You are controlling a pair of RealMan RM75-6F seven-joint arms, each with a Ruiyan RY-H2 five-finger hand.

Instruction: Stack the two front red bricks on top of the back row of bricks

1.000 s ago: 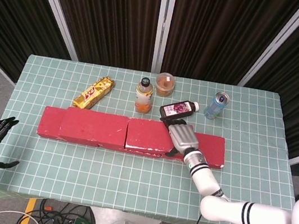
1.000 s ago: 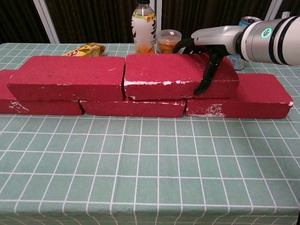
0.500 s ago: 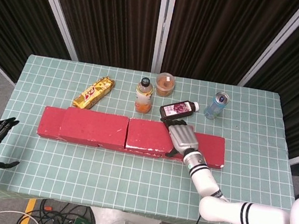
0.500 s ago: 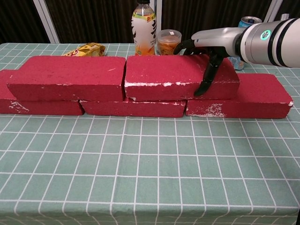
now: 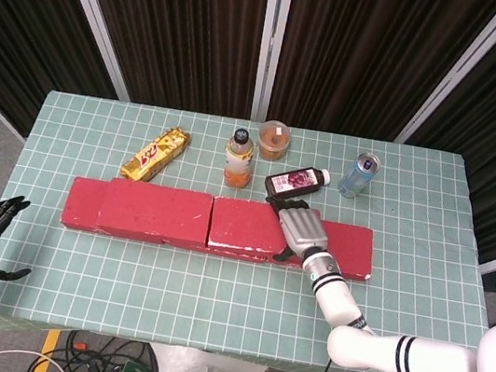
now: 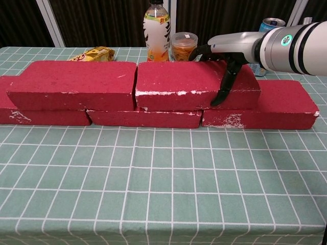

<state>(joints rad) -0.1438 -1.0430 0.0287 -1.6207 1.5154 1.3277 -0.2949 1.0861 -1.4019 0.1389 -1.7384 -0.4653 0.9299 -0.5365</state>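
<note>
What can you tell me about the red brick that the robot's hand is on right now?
The upper right red brick is a flat rectangular block, rough-looking, with white chipped patches along its front edges. It lies level on the bottom row of bricks, spanning a joint between two of them, its left end against the upper left red brick. The right hand grips its right end, one dark finger down the front face.

Two upper bricks point(image 6: 133, 84) lie side by side on the bottom row point(image 6: 153, 116). My right hand point(image 5: 301, 228) rests on the right one's 3 o'clock end. Behind, at 12 o'clock: snack bar point(image 5: 154, 154), drink bottle point(image 5: 238, 157), cup point(image 5: 274, 140), a lying bottle point(image 5: 295, 182), apparently, and can point(image 5: 359, 173).
</note>
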